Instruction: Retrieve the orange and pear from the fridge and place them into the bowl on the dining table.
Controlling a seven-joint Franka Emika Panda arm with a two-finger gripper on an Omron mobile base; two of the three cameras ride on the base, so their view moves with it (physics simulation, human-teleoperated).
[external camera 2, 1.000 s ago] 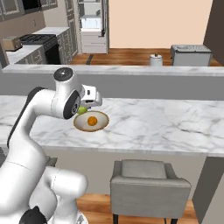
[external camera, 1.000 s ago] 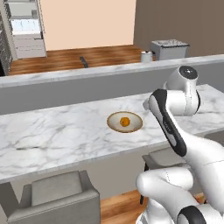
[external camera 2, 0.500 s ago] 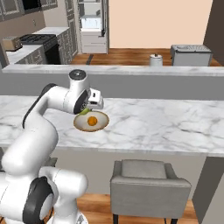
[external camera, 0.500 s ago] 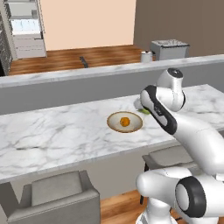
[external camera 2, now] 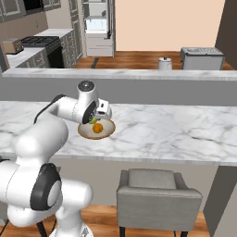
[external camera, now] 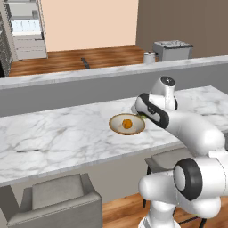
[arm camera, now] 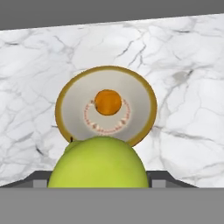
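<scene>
My gripper [external camera 2: 95, 120] is shut on the yellow-green pear [external camera 2: 94, 121], holding it just above the near rim of the bowl [external camera 2: 83, 133]. In the hand view the pear [arm camera: 99, 164] hides the fingertips and overlaps the tan rim of the bowl [arm camera: 61, 105]. The orange [arm camera: 108, 101] lies in the cream middle of the bowl. From the left base view, the orange [external camera: 127, 124] sits in the bowl [external camera: 115, 128] on the dining table [external camera: 53, 133], with the pear [external camera: 142, 116] at the bowl's right edge. The fridge [external camera 2: 97, 23] stands far back.
A higher marble ledge on a grey wall [external camera: 89, 91] runs right behind the table. Grey chairs [external camera 2: 157, 199] [external camera: 58, 205] stand at the table's near side. A grey box [external camera: 173, 50] and a small pot [external camera: 149, 57] are beyond the ledge; a stove [external camera 2: 28, 44] is back left.
The arm has folded down and the hand has carried the pear in from the side to the bowl's rim. The orange and bowl have not moved.
</scene>
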